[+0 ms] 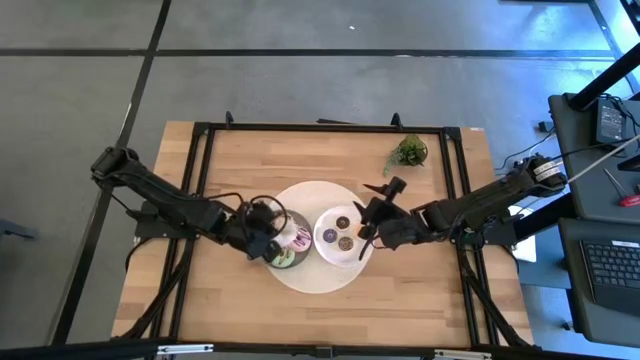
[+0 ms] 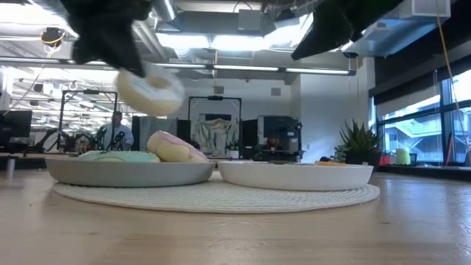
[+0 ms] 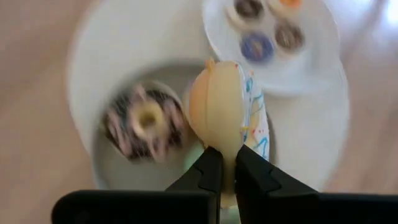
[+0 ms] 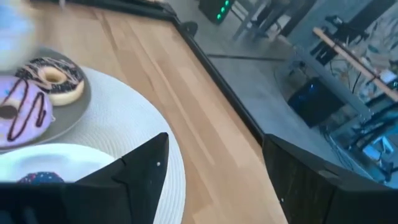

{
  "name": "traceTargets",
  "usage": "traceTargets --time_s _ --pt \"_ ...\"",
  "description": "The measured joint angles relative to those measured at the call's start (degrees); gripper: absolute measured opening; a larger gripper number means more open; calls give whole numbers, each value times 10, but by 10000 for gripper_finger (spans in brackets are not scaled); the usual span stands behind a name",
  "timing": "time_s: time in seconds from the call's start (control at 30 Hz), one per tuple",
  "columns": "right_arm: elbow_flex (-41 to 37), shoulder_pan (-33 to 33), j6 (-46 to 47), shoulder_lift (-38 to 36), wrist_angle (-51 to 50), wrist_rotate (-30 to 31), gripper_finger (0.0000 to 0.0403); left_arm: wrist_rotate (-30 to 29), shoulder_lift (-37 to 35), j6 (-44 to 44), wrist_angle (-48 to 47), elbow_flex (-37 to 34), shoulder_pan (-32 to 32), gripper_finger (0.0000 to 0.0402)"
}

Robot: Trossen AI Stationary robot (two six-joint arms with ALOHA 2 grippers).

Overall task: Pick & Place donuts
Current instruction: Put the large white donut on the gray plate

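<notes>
My left gripper (image 3: 227, 163) hovers over the grey plate (image 1: 297, 222) and is shut on the cream donut (image 3: 227, 102), which shows raised above the plate in the low view (image 2: 151, 92). In the grey plate lie the chocolate donut (image 3: 146, 121), the pink donut (image 2: 173, 147), tilted on its edge, and the green donut (image 2: 118, 156). The white plate (image 1: 322, 222) holds the minis: purple (image 3: 257, 45), two brown (image 3: 287, 36) and orange (image 3: 289, 3). My right gripper (image 4: 217, 180) is open above the white plate's right rim (image 1: 370, 228) and touches nothing. My left gripper pinches the cream donut's rim (image 3: 229, 144) between its two fingers, coming from above and slanting down. The donut stands on edge, hanging below the fingers, with its white sprinkled icing (image 3: 256, 118) facing sideways. It is lifted clear of the grey plate.
Both plates sit on a round white woven mat (image 1: 315, 278) at the middle of the wooden table. A small green plant (image 1: 408, 152) stands near the far right corner. Bare wood lies to the left, right and near side of the mat. People show in the room behind.
</notes>
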Motion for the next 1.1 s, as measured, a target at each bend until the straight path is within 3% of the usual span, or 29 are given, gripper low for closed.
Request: traceTargets --time_s 0.1,0.33,0.63,1.1 --pt "0 -1 15 0 -15 0 261 45 -4 -23 -17 0 -17 19" --pt "0 -1 14 0 -16 0 261 49 -3 -109 -113 -3 -43 18" --pt "0 -1 18 0 -15 -5 261 35 -6 -130 -55 -56 -45 18" --pt "0 -1 16 0 -14 -5 261 20 -24 -124 -26 -62 -44 18"
